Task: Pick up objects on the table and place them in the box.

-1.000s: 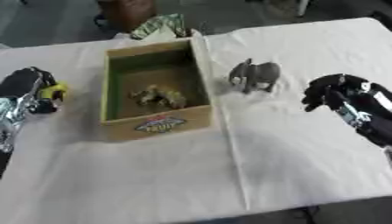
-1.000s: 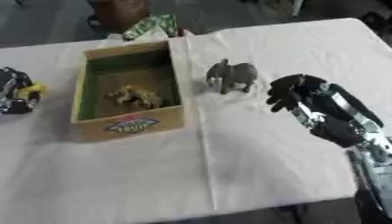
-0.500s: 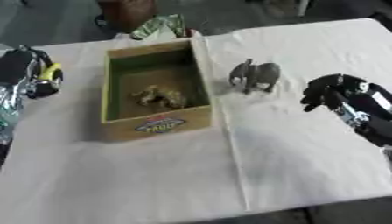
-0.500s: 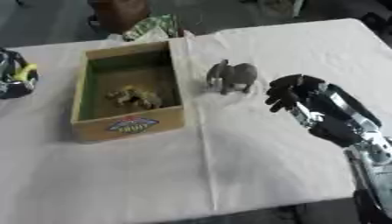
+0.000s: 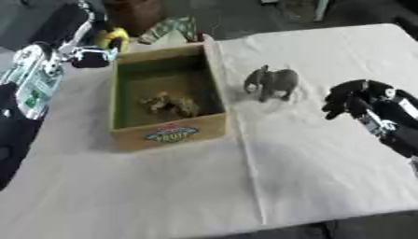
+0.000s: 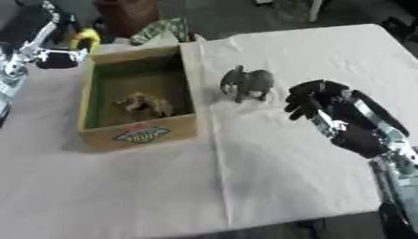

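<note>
The left hand [image 5: 86,49] was raised beside the far left corner of the box [image 5: 167,133], its fingers curled round a small yellow object [image 5: 113,36] whose shape could not be made out. It was probably held up there because the yellow object was to be carried over the wall and let go inside, and the opening lay just to the inner side of that hand and a little nearer the robot. The box stood open-topped on the tabletop [image 5: 310,154], a cardboard tray with a green lining and a printed label on its near wall. One tan toy animal [image 5: 170,103] already lay on its floor, toward the middle; the rest of the floor looked bare, so there seemed to be room for more. A grey elephant [image 6: 249,83] stood upright on the white cloth just outside the right wall, not touching it. The right hand [image 6: 314,100] hovered well above the tabletop with fingers bent downward and holding nothing, the elephant just beyond its fingertips on the inner side. That position suggested it was waiting its turn to take the elephant.
</note>
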### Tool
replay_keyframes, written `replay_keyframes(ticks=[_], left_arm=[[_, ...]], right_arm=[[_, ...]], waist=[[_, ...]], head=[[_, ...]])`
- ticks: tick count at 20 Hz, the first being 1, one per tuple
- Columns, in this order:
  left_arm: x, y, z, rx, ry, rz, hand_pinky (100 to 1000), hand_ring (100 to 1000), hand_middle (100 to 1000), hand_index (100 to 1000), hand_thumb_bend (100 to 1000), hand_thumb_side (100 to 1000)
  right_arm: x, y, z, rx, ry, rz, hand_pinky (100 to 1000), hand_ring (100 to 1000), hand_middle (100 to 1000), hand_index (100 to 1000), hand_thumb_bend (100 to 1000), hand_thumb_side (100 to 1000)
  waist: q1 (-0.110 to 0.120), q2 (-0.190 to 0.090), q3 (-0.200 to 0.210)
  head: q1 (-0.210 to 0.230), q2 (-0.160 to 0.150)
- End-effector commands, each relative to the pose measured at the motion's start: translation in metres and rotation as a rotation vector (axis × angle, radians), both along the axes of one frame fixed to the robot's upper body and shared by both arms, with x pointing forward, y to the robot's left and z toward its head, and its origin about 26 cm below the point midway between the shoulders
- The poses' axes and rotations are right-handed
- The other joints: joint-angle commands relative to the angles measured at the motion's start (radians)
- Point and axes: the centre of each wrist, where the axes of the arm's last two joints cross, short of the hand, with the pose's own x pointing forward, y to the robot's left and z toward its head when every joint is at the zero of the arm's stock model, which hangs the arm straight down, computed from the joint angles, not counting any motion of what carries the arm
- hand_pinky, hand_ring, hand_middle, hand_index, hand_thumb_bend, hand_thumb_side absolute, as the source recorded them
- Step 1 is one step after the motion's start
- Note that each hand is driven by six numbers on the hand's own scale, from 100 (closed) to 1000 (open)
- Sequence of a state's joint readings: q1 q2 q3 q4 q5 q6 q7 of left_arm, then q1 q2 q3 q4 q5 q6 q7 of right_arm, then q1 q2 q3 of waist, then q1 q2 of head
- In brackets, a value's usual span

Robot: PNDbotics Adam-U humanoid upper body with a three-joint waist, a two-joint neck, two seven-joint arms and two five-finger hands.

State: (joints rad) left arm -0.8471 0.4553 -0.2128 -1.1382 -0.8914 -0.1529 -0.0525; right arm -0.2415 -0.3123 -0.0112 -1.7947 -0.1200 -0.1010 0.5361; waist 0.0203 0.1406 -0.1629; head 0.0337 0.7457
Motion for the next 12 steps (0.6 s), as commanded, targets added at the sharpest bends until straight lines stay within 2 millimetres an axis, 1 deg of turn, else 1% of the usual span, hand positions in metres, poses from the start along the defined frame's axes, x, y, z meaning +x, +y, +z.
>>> replay_keyframes(ticks=[1,5,10,12], left_arm=[[0.004,-0.015,0.003,0.032,0.013,-0.074,416,305,237,447,100,148],[0.005,-0.026,-0.016,0.058,0.089,-0.144,432,324,258,467,100,152],[0.005,-0.026,-0.035,0.091,0.214,-0.187,468,366,306,511,100,164],[0.004,-0.023,-0.04,0.103,0.267,-0.195,524,453,411,600,100,148]], right_arm=[[0.001,0.0,0.008,-0.008,-0.026,0.012,616,668,650,767,100,494],[0.002,0.001,0.008,-0.008,-0.026,0.016,616,668,651,767,100,495],[0.002,0.001,0.008,-0.008,-0.023,0.015,616,667,651,767,100,496],[0.002,0.001,0.008,-0.007,-0.023,0.014,616,667,651,768,100,496]], waist=[[-0.004,-0.015,-0.004],[-0.002,-0.013,-0.01],[0.0,-0.013,-0.01],[0.0,-0.013,-0.008]], head=[[0.004,-0.004],[0.003,-0.004],[0.0,-0.004],[-0.001,-0.004]])
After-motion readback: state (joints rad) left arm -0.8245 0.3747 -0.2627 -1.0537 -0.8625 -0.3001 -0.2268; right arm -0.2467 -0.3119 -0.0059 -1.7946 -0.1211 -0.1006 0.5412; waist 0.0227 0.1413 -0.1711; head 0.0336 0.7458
